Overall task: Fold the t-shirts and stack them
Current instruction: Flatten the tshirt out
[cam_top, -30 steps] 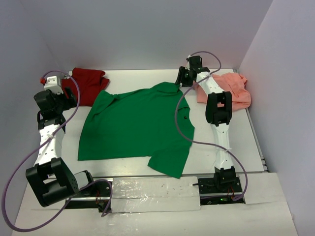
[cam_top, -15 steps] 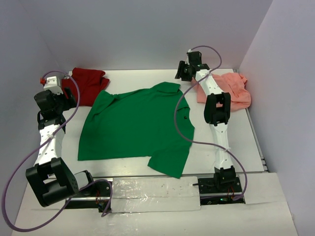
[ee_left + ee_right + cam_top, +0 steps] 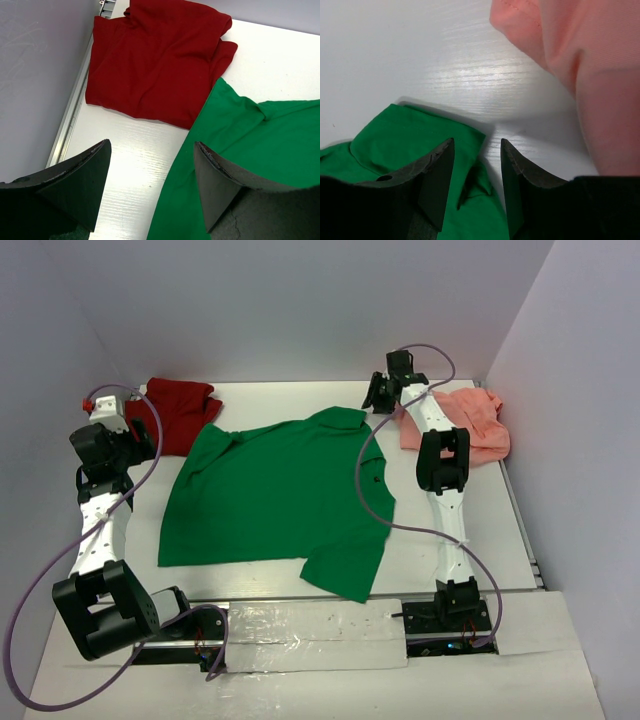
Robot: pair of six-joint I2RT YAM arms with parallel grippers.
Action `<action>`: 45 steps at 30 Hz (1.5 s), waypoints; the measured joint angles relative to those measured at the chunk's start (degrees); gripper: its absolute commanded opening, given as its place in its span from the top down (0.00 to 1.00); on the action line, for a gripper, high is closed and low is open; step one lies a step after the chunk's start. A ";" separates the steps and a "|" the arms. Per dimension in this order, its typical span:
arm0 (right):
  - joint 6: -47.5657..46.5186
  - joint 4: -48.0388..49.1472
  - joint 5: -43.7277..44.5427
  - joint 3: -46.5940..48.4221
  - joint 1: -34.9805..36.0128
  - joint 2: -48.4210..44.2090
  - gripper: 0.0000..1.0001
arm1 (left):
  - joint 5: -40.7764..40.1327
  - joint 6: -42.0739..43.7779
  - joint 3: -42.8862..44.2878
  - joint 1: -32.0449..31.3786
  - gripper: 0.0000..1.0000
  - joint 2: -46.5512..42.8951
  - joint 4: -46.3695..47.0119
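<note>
Since the green t-shirt (image 3: 270,490) lies spread for folding, right gripper (image 3: 477,145) straddles its far corner, jaws part-open; left gripper (image 3: 152,145) hangs wide, empty.

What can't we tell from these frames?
Top view: the right arm covers the salmon pink t-shirt's left edge.
Top view: the left arm covers the dark red t-shirt's left edge.
Right wrist view: its fingers hide whether the right hand touches the green t-shirt; too small from above.

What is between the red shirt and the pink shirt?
The green t-shirt spread flat, plus the right gripper at its far corner, seen in the top view.
</note>
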 measured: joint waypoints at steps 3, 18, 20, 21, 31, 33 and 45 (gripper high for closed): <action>0.61 -0.17 -0.26 0.00 -0.28 0.00 0.51 | 0.20 -0.02 0.00 0.00 0.25 0.00 0.00; 6.12 -0.15 -5.75 -0.28 -1.64 0.98 0.50 | 0.68 0.00 0.00 0.00 0.25 0.00 -0.02; 6.40 0.09 -5.77 -0.76 -1.81 0.98 0.50 | 0.68 0.00 0.00 0.00 0.25 0.00 -0.02; 6.58 -0.09 -5.77 -0.90 -1.84 1.01 0.50 | 0.70 0.00 0.00 0.00 0.25 0.00 -0.02; 9.97 1.09 -9.14 -2.21 -1.92 1.31 0.51 | 1.14 0.00 0.00 0.00 0.26 0.00 -0.02; 10.56 1.60 -9.79 -2.21 -1.88 1.60 0.51 | 1.14 0.02 0.00 0.00 0.26 0.00 -0.04; 10.54 2.86 -10.21 -2.23 -1.64 1.90 0.96 | 1.29 0.02 0.00 0.00 0.27 0.00 -0.07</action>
